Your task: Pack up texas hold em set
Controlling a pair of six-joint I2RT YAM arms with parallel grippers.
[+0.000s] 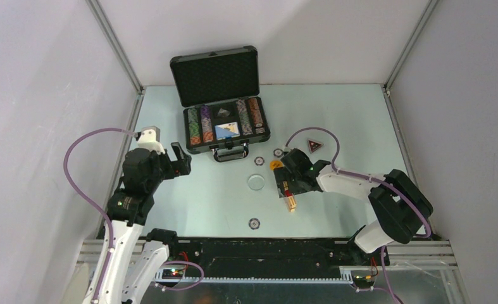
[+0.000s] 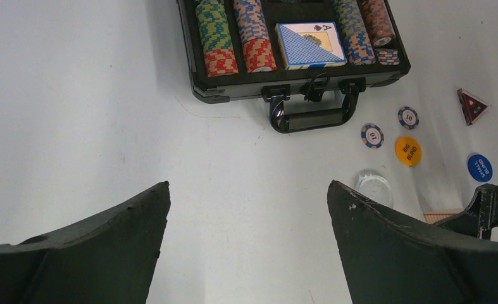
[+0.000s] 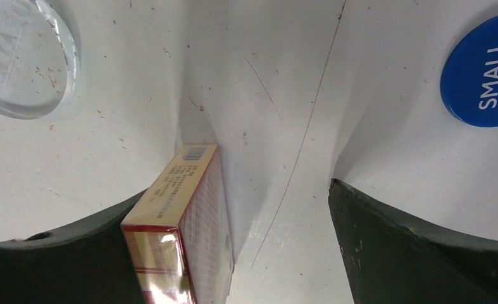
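Well, the right gripper stands spread wide over the table. The red-patterned card deck is up on its edge between the fingers, close against one finger and apart from the other (nothing is pinched). A blue button and a clear disc lie near. The left gripper hangs open too, holding nothing, short of the open briefcase, whose chip rows flank a blue deck.
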